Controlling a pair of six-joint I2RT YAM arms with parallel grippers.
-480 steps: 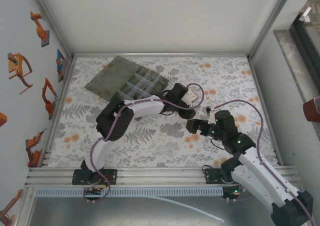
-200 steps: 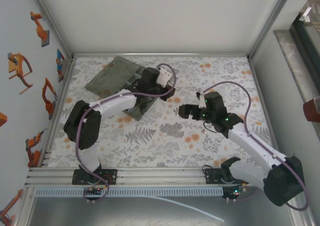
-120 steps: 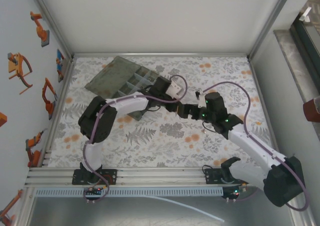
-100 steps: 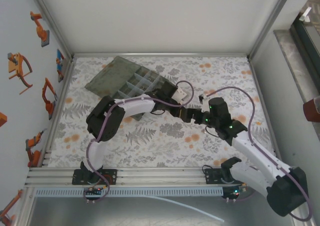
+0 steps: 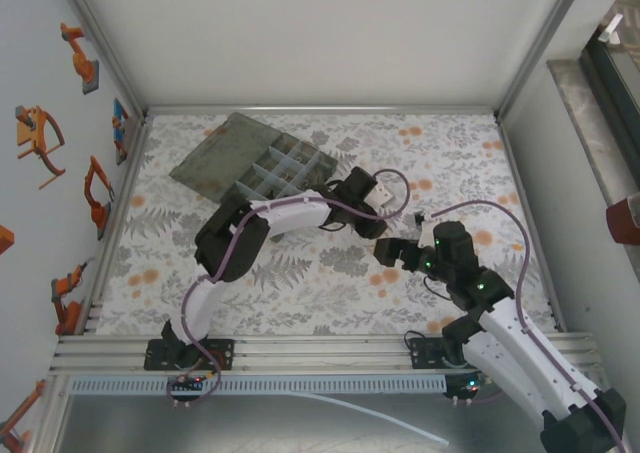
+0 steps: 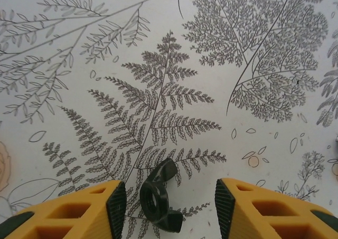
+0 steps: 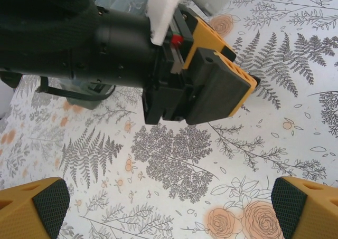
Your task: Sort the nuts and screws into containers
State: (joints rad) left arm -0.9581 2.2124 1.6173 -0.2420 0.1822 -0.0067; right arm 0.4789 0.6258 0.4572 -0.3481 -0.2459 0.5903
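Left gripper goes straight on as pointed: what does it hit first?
Probably the black wing nut lying on the floral cloth, between the open jaws of the left gripper; depth is unclear.

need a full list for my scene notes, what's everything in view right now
tablecloth: one, white with grey ferns and orange flowers, covers the work surface
organiser box: one, translucent grey with pale dividers, far left of the tablecloth, its lid folded open
wing nut: one, black, on the tablecloth inside the open left tool, touching neither side
robot-arm pictures: several, orange, on the left wall
loose cable: one, white, at the near edge
left arm: one, white and black, purple cable
right arm: one, white and black, purple cable
left tool: one, yellow and black, open, straddling the wing nut
right tool: one, yellow and black, open wide, facing the left tool
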